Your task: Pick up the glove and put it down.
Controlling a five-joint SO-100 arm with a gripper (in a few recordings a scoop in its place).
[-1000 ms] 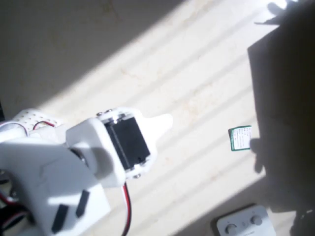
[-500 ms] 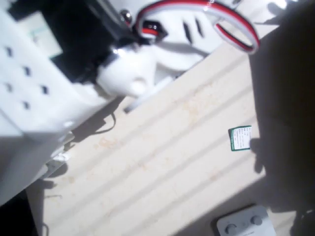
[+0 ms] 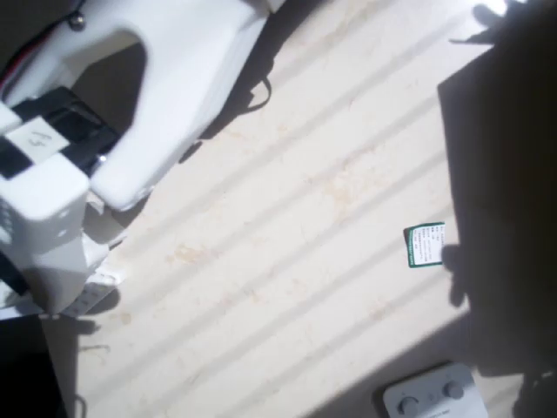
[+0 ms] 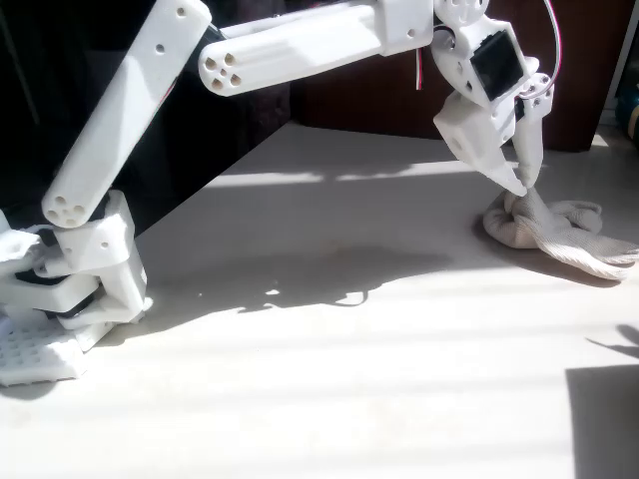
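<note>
Claw (image 4: 523, 183): tips pinched narrowly on a fold of the glove, right of the fixed view.
Glove (image 4: 559, 230): bunched on the counter (image 4: 329, 339), mid-right, its raised fold suiting a lift.

Cream fabric glove (image 4: 554, 228), crumpled on the table's far right, one fold pinched upward.

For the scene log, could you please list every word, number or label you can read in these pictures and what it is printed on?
None can be read.
Green card in the overhead view: white printed lines, too small and blurred to read.
White device with two round knobs at the bottom edge of the overhead view: no legible marking.
White arm in the fixed view: no lettering seen.
</note>
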